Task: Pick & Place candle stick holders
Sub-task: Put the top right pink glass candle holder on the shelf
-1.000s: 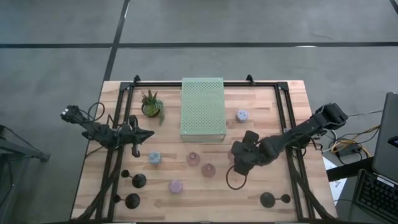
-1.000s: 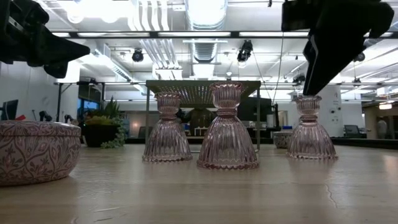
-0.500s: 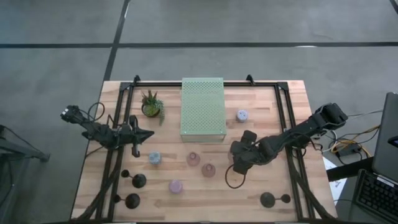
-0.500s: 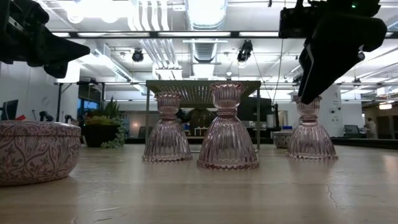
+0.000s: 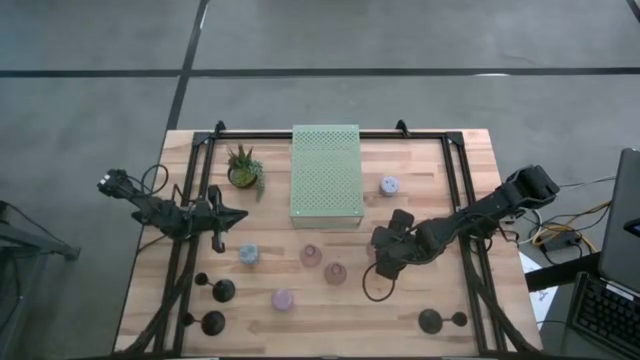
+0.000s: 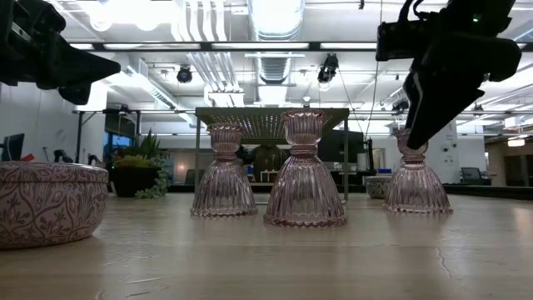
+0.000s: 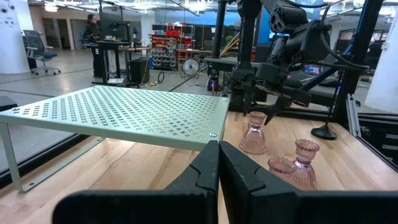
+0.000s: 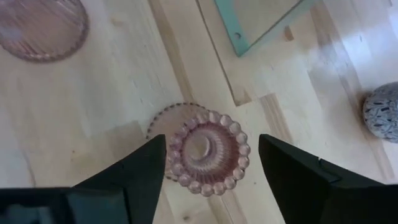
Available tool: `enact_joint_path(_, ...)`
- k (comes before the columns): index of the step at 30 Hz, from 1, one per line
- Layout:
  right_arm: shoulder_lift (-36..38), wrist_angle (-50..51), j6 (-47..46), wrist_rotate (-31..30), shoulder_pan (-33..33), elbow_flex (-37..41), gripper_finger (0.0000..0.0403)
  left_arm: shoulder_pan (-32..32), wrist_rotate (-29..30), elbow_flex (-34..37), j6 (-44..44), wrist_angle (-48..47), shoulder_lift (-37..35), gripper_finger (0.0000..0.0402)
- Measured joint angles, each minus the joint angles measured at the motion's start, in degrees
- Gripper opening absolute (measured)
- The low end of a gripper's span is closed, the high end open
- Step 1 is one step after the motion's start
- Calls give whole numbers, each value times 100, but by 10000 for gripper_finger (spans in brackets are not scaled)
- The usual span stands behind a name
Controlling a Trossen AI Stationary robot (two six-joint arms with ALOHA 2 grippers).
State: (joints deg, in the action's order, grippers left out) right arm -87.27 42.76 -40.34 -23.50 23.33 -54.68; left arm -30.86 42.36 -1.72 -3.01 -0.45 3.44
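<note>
While the right tool (image 8: 208, 168) hangs over one pink glass holder (image 8: 206, 151), its two dark fingers (image 8: 138, 172) stand apart, one on each side of the holder's round top, and they do not touch it. In the high view this right tool (image 5: 385, 262) is near the middle of the worktop (image 5: 470, 300), a bit toward the right edge, and it hides that holder from above.

Two more pink holders (image 5: 311, 256) stand just beside each other in the middle of the worktop, near the front edge of the green board (image 5: 325, 175). A lavender holder (image 5: 283, 299) stands closer to the front edge. One blue holder (image 5: 248, 254) stands left of the pink ones, and another blue holder (image 5: 389, 185) stands just to the right of the green board. Two black holders (image 5: 222, 291) stand near the front left corner, and a third black holder (image 5: 430, 321) stands near the front right corner.

The left tool (image 5: 238, 215) waits above the left side of the worktop, close to the small plant (image 5: 243, 168). Its fingers (image 7: 208, 168) are pressed together with nothing in them.
</note>
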Motion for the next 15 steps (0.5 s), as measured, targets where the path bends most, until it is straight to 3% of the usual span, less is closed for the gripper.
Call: enact_joint_path(15, -1, -33, 31, -47, 0, 4, 189, -1, 1, 0, 1, 0, 0, 14)
